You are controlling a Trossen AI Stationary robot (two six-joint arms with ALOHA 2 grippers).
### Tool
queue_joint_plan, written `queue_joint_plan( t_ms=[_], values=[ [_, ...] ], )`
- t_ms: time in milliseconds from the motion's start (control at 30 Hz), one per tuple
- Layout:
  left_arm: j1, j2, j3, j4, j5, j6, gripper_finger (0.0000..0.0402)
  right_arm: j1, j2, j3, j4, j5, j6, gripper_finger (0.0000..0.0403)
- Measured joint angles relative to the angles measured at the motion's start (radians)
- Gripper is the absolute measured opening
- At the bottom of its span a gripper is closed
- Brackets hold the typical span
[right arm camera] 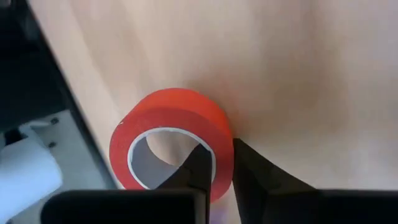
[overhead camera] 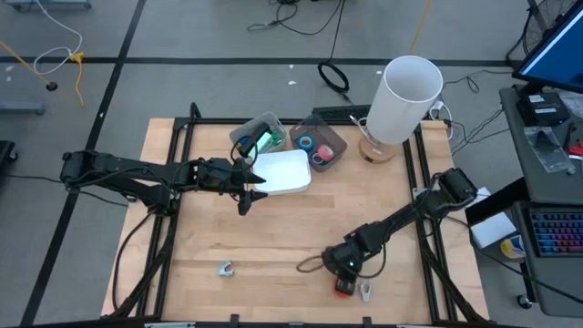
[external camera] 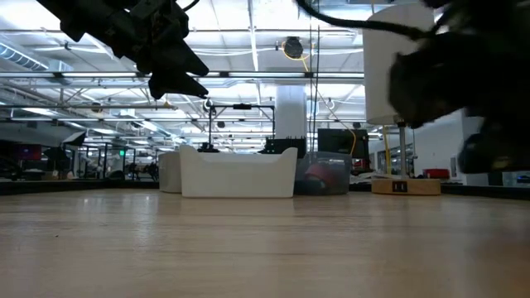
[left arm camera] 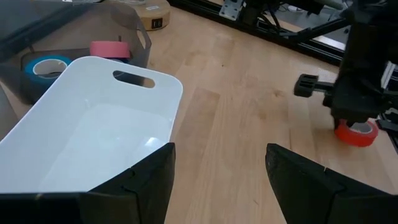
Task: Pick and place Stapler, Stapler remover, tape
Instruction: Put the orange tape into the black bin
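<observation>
A red tape roll (right arm camera: 163, 115) lies flat on the table near its near edge, a little right of the middle. My right gripper (right arm camera: 221, 150) comes down on it from above and is shut on its wall. My left gripper (left arm camera: 217, 180) is open and hovers above the table beside the white bin (left arm camera: 93, 124), touching nothing. Blue tape (left arm camera: 46, 65) and pink tape (left arm camera: 109, 48) lie in a clear bin (overhead camera: 319, 146). A small grey metal piece (overhead camera: 225, 269) rests on the table near the near edge. I cannot make out a stapler. My right gripper holds the red roll by its ring wall (right arm camera: 224, 134), on the side facing the bare table. One finger (right arm camera: 198, 167) is inside the hole and the other (right arm camera: 258, 168) is outside. The fingers point down from above. In the left wrist view the roll (left arm camera: 356, 134) still looks flat on the table.
A second clear bin (overhead camera: 258, 137) holding green items stands behind the white bin. A tall white cylinder (overhead camera: 405, 96) on a wooden base occupies the far right corner. A small white object (overhead camera: 364, 292) lies just right of the red roll. The middle of the table is bare wood.
</observation>
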Motion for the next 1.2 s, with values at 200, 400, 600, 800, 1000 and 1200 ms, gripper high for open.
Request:
queue_joint_plan(
  t_ms=[200,400,600,800,1000,1200],
  values=[
    [0.000,0.000,0.000,0.001,0.000,-0.027,0.0248,-0.138,-0.109,-0.001,0.039,-0.059,-0.114,0.0028],
    [0.000,0.000,0.000,0.001,0.001,-0.058,0.0248,-0.361,-0.284,-0.001,0.057,0.000,-0.297,0.0028],
    [0.000,0.000,0.000,0.001,0.001,-0.084,0.0248,-0.555,-0.429,0.001,0.185,0.306,-0.407,0.0028],
    [0.000,0.000,0.000,0.004,0.001,-0.098,0.0248,-0.641,-0.449,0.001,0.365,0.744,-0.501,0.0028],
    [0.000,0.000,0.000,0.022,0.000,-0.106,0.0248,-0.686,-0.347,0.013,0.456,1.015,-0.539,0.0032],
    [0.000,0.000,0.000,0.045,0.000,-0.126,0.0248,-0.699,-0.209,0.086,0.429,1.107,-0.673,0.0030]
  ],
)
